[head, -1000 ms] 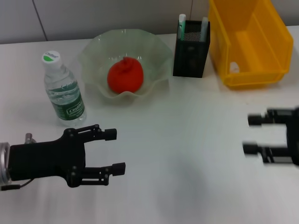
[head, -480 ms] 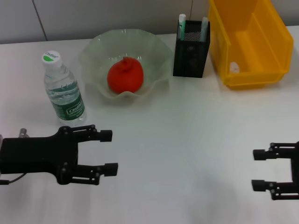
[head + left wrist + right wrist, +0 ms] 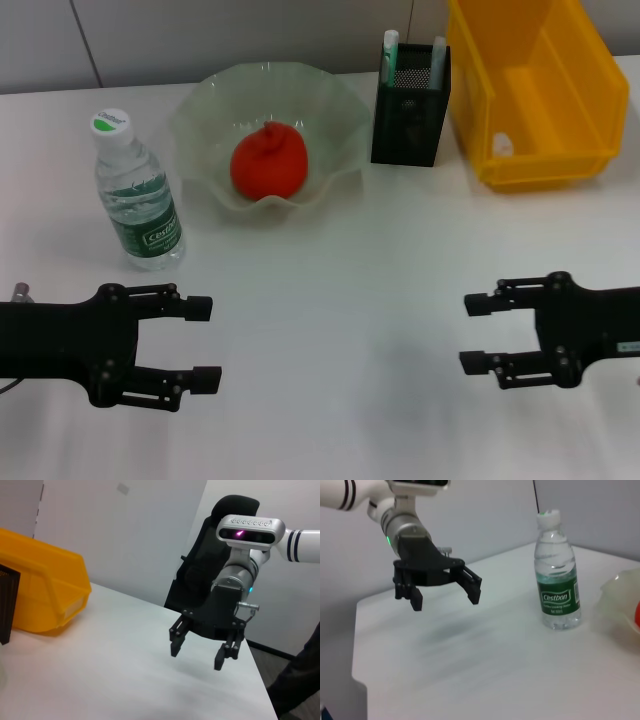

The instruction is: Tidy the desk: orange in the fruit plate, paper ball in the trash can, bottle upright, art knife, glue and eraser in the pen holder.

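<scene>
A: Start big. Where do things stand?

B: The yellow bin (image 3: 535, 95) sits far right at the back. The fruit plate (image 3: 200, 130) holds the orange (image 3: 268, 163). The bottle (image 3: 137, 195) stands upright just left of the plate, long axis vertical. The pen holder (image 3: 410, 105) has 2 pens poking up; whether knife, glue and eraser are inside, I can't tell.

A: And the arms?

B: Left gripper (image 3: 201, 343) hovers near the front edge, jaws apart and empty, the bottle behind it. Right gripper (image 3: 476, 334) mirrors it, jaws apart, empty.

A: Anything left to reach for?

B: Nothing loose shows on the desk (image 3: 350, 280); I'd judge it tidy. The left arm is nearer the bottle.
</scene>
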Available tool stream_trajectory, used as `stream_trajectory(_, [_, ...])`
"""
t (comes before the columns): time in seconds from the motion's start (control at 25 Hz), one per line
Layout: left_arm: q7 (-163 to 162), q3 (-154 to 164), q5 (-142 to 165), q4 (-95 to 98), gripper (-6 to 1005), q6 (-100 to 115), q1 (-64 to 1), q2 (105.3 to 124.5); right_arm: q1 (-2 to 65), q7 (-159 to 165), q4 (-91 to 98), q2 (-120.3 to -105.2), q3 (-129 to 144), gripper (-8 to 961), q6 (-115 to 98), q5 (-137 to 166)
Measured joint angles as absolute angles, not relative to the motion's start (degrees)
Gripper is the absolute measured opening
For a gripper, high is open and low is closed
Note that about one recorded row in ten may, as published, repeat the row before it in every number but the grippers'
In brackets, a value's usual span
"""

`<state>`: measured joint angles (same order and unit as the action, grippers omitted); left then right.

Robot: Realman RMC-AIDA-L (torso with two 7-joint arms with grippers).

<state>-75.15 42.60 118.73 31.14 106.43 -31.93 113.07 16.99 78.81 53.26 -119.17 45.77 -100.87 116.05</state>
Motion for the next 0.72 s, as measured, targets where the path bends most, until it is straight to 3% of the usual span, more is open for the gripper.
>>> stream_trajectory(0.72, [-75.77, 42.3, 119.3, 31.82, 860, 105.73, -31.98, 113.34, 18.97, 79.0, 51.85, -119.27, 47.86, 694, -97.41, 116.64])
